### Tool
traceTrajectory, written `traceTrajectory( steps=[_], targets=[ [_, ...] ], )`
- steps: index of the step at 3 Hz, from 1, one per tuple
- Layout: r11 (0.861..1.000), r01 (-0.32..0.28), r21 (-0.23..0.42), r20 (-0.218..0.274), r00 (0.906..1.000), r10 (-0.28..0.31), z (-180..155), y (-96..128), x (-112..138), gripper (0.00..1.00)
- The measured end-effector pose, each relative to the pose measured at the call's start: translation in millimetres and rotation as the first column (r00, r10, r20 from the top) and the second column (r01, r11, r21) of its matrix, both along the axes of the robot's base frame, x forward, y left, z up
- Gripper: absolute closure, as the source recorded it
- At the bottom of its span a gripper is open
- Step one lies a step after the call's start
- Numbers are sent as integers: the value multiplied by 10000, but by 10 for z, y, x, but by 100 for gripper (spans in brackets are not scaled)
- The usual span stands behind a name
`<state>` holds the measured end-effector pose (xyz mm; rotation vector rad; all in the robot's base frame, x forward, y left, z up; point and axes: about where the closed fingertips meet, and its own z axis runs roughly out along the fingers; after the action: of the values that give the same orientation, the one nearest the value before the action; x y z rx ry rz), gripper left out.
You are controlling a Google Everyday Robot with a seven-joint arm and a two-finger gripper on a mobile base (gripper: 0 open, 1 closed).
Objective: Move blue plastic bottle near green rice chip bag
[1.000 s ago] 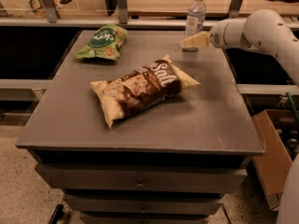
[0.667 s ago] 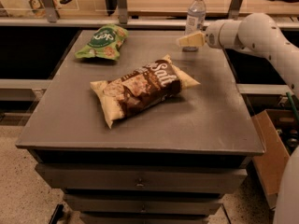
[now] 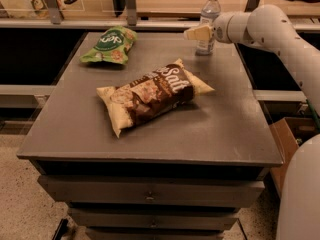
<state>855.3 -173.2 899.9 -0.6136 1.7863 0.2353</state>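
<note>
The blue plastic bottle (image 3: 209,15) stands upright at the far right of the table top, with a white cap and a pale label. My gripper (image 3: 192,34) reaches in from the right on a white arm and sits just in front of the bottle's lower body, hiding part of it. The green rice chip bag (image 3: 111,44) lies flat at the far left of the table, well apart from the bottle.
A large brown-and-cream "Salt" bag (image 3: 153,93) lies across the middle of the grey table (image 3: 165,139), between the two ends. A rail and shelf run behind the table. A cardboard box (image 3: 294,134) stands on the floor at the right.
My gripper has moved a little left, coming in front of the bottle's lower part. The bottle and both bags have not moved.
</note>
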Motion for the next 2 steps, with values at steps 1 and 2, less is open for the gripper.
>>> traceTrajectory(
  steps=[1, 2],
  targets=[
    [10000, -50, -7, 37, 10000, 50, 40, 36, 62, 41],
    [9996, -288, -37, -141, 9995, 288, 59, 64, 79, 64]
  ],
)
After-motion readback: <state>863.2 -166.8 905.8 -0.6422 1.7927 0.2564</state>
